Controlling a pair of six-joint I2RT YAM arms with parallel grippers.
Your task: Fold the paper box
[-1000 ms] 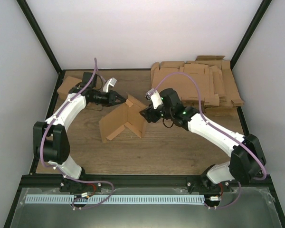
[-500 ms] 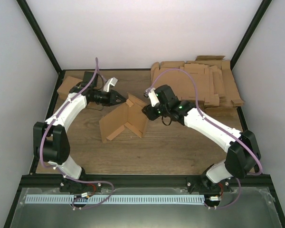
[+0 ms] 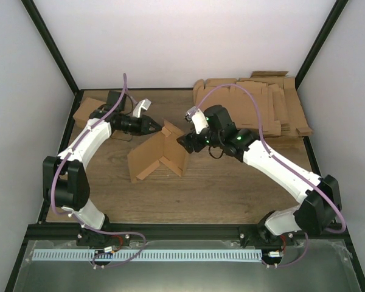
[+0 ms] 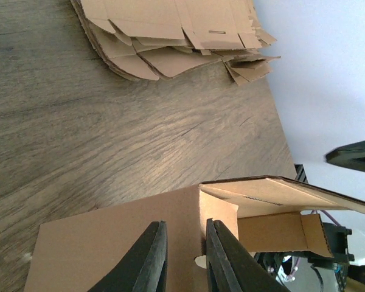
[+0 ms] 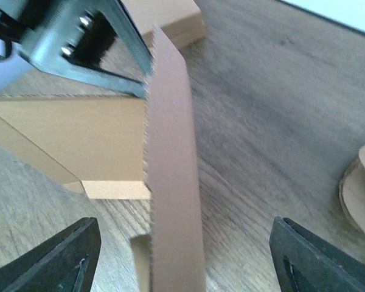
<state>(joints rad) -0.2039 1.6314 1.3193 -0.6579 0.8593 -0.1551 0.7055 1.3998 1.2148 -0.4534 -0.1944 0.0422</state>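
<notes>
The paper box [image 3: 157, 156] stands half folded at mid table, walls raised in a V, a flap [image 3: 171, 129] at its far corner. My left gripper [image 3: 156, 126] points at that far corner. In the left wrist view the jaws [image 4: 184, 243] stand a narrow gap apart, tips against the box's corner fold [image 4: 198, 213], gripping nothing. My right gripper [image 3: 184, 143] is at the box's right wall. In the right wrist view it [image 5: 188, 255] is wide open, with an upright flap edge [image 5: 170, 182] between its fingers, touching neither.
A thick pile of flat brown blanks [image 3: 261, 109] lies at the back right; it also shows in the left wrist view [image 4: 170, 36]. Another brown box [image 3: 88, 112] sits at the back left by the frame. Black frame posts edge the table.
My right gripper has risen slightly along the box's right wall, opening wider. My left gripper and the box have not visibly moved.
</notes>
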